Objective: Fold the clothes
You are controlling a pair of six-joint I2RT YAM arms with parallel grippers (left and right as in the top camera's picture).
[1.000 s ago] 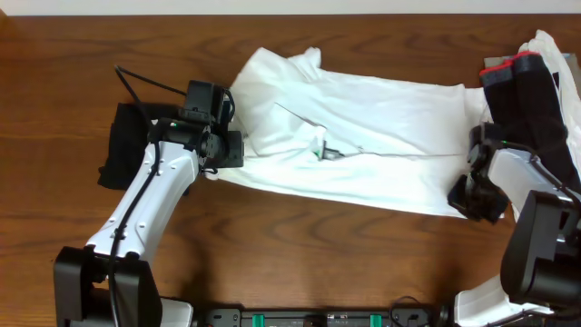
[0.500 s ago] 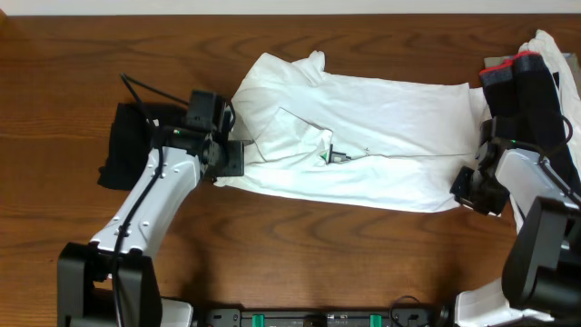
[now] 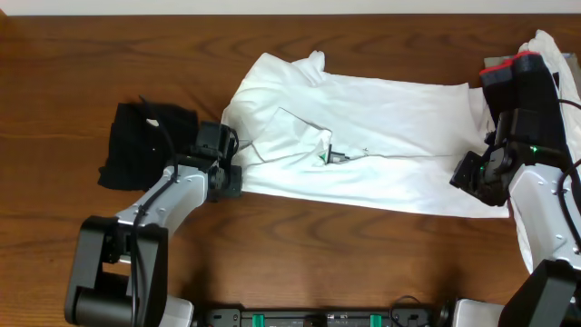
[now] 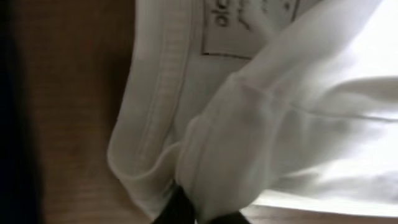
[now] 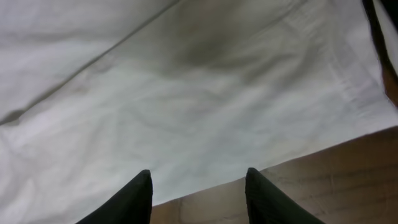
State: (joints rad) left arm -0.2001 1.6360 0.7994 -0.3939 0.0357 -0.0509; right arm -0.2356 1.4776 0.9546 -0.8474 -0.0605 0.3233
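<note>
the shirt (image 3: 381, 136) lay spread on the surface (image 3: 300, 263). left fingers (image 4: 178, 210) clamped its collar end; right fingers (image 5: 134, 199) hung apart over the hem, which needed an equally firm pinch.

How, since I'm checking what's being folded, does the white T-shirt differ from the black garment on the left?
The white T-shirt is larger and spread across the table; the black garment is a small compact heap. The left gripper is shut on the T-shirt's edge; nothing grips the black garment. Both lie on the table.
</note>
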